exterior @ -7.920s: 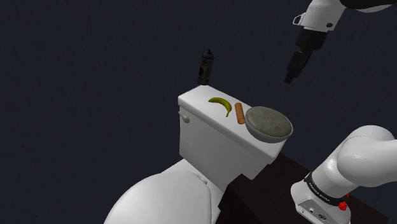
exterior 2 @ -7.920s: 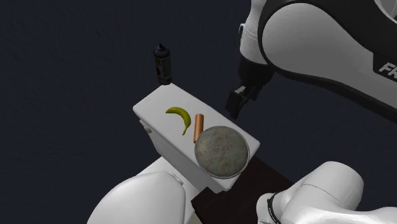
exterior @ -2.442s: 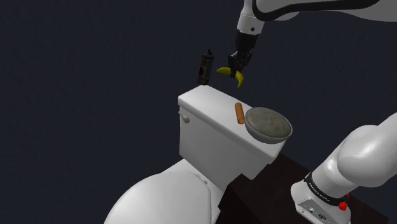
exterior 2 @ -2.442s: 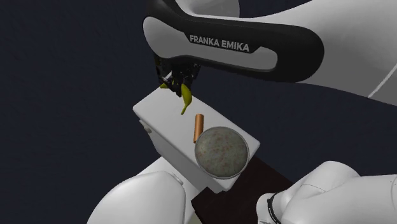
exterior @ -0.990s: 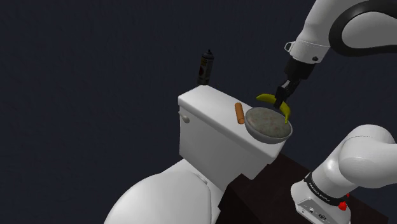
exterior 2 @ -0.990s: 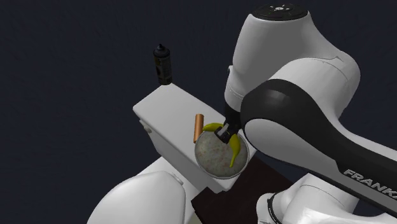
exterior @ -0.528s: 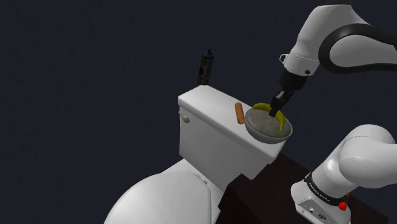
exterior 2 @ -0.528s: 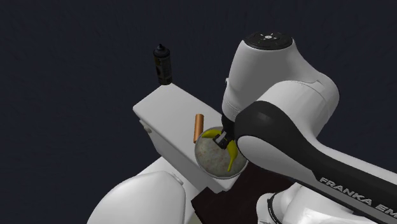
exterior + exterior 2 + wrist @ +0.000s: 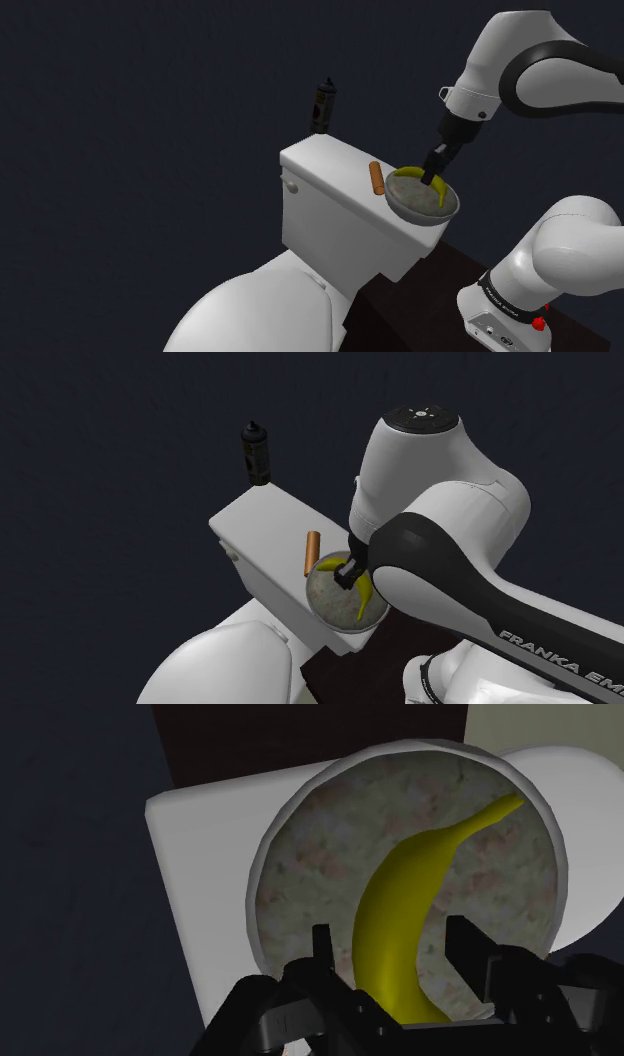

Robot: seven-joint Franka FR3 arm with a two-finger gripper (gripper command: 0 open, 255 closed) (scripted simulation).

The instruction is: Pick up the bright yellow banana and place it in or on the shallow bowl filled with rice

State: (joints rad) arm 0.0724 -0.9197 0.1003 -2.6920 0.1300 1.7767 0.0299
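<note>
A yellow banana [image 9: 400,924] lies on the speckled rice in a shallow grey bowl [image 9: 262,854]. The bowl [image 9: 420,207] stands on the end of a white toilet tank lid [image 9: 325,165] nearest the robot's stand. My black gripper [image 9: 434,180] points down into the bowl, its fingers on either side of the banana [image 9: 408,172]. In the wrist view the gripper [image 9: 392,929] is open, with narrow gaps between the fingers and the fruit. In the second exterior view the gripper [image 9: 347,574] hangs over the bowl [image 9: 335,614], and the banana [image 9: 364,592] curves along the rim.
A brown cylinder [image 9: 376,178] lies on the lid beside the bowl. A dark bottle [image 9: 322,105] stands behind the tank's far end. The white toilet seat [image 9: 260,310] is below the tank. A dark stand [image 9: 430,285] holds the arm's base.
The gripper came down with the banana from above the bowl's far rim onto the rice. Its fingers have since parted from the fruit.
</note>
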